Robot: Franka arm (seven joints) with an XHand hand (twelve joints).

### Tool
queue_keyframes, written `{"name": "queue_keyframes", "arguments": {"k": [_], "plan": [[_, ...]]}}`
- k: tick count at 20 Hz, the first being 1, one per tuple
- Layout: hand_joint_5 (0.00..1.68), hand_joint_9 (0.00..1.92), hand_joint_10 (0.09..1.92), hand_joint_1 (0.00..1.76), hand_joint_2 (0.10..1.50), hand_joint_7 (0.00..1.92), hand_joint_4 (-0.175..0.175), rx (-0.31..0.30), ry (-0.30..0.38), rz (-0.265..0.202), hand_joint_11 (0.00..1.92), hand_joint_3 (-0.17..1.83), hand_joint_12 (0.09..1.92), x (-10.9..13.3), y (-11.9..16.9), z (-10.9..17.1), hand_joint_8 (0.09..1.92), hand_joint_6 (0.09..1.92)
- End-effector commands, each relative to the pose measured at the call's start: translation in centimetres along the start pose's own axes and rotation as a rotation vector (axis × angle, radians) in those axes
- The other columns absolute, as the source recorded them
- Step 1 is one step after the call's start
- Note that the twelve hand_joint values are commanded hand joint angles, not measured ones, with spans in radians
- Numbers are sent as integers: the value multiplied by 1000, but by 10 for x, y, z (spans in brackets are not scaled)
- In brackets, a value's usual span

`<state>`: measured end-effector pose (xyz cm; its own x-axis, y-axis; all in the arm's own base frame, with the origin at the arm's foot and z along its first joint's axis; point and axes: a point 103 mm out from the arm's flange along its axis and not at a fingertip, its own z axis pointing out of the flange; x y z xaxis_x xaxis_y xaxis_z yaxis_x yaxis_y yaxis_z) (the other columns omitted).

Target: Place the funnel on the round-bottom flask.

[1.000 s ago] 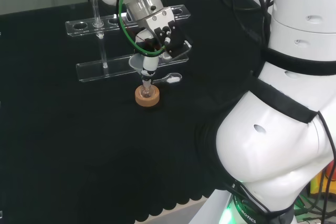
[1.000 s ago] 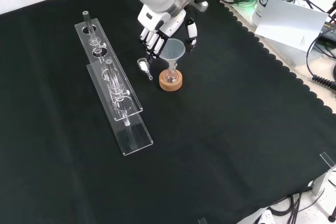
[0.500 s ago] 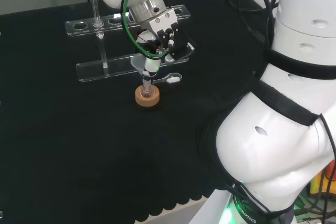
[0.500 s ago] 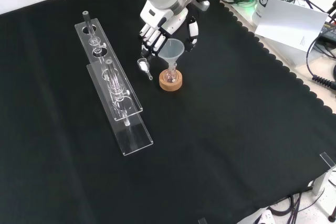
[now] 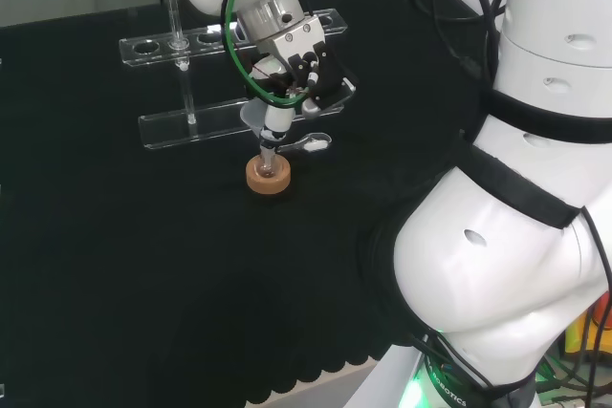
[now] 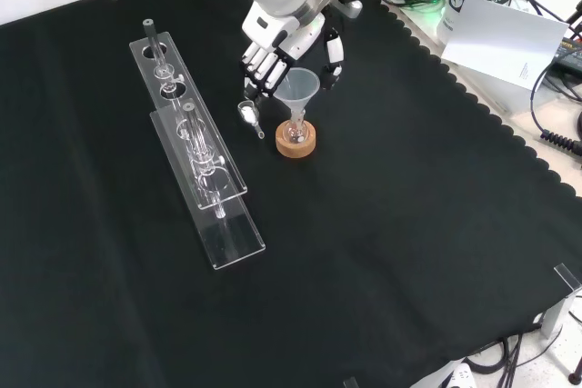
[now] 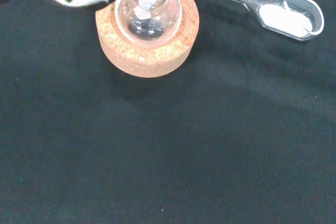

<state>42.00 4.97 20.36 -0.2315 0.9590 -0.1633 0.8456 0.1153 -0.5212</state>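
A clear funnel [image 6: 298, 86] stands upright with its stem in the neck of a small round-bottom flask [image 6: 296, 128]. The flask rests in a cork ring [image 6: 296, 145] on the black cloth. In the head view the funnel [image 5: 252, 114] rises over the flask [image 5: 269, 161] and the cork ring [image 5: 269, 180]. The hand [image 6: 287, 39] hovers just behind the funnel, fingers to one side of the cone and thumb to the other, relaxed and spread. Head view shows the hand [image 5: 288, 53] above the funnel. The wrist view looks down on the flask [image 7: 148, 18] in its cork ring [image 7: 147, 60].
A clear scoop [image 6: 248, 114] holding white powder lies beside the cork ring, also in the wrist view as the scoop [image 7: 279, 14]. One long clear two-tier rack with glass tubes stands to the left in the front view. White paper [image 6: 498, 38] lies beyond the cloth's scalloped edge.
The hand has shifted slightly near the funnel. Funnel, flask and cork ring have stayed in place.
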Motion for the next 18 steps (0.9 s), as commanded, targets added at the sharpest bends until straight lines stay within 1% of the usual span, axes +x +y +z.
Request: {"name": "queue_keyframes", "arguments": {"k": [1, 4, 7, 12, 15, 16, 18], "plan": [[80, 0, 696, 731, 588, 0, -39, 10, 19, -13, 0, 547, 1336, 1, -1, 1, 95, 87], [31, 0, 651, 649, 598, 0, -39, 13, 29, -24, 0, 447, 1321, 2, 0, 2, 87, 87], [9, 0, 630, 596, 613, 0, -38, 15, 25, -21, 0, 357, 1314, 1, 0, 3, 87, 87], [0, 0, 621, 581, 618, 0, -39, 18, 17, -25, 0, 330, 1310, 4, -1, 3, 87, 87], [0, 0, 619, 580, 619, 0, -39, 22, 9, -10, 0, 326, 1309, 2, -3, 5, 87, 87], [0, 0, 618, 580, 620, 0, -39, 25, 17, -19, 0, 325, 1309, -4, -3, 6, 87, 87], [0, 0, 617, 579, 621, 0, -39, 22, 14, -19, 0, 323, 1308, -5, -4, 7, 87, 87]]}}
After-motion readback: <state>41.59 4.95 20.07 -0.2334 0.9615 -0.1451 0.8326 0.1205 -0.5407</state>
